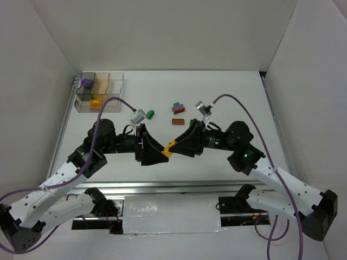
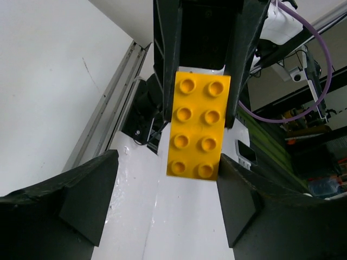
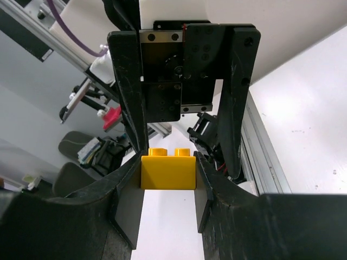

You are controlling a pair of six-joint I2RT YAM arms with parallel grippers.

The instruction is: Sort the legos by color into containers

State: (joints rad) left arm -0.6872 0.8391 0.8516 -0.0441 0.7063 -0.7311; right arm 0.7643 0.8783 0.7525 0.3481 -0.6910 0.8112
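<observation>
Yellow lego (image 2: 198, 132) tight in the right pincer (image 3: 168, 181), left pincer (image 2: 165, 197) agape around it, arms (image 1: 108, 142) tip-to-tip.

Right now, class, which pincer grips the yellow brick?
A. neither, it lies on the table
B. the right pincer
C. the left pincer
B: the right pincer is clamped on both sides of the yellow brick in mid-air, while the left pincer stands open, with a gap on one side of the brick.
</observation>
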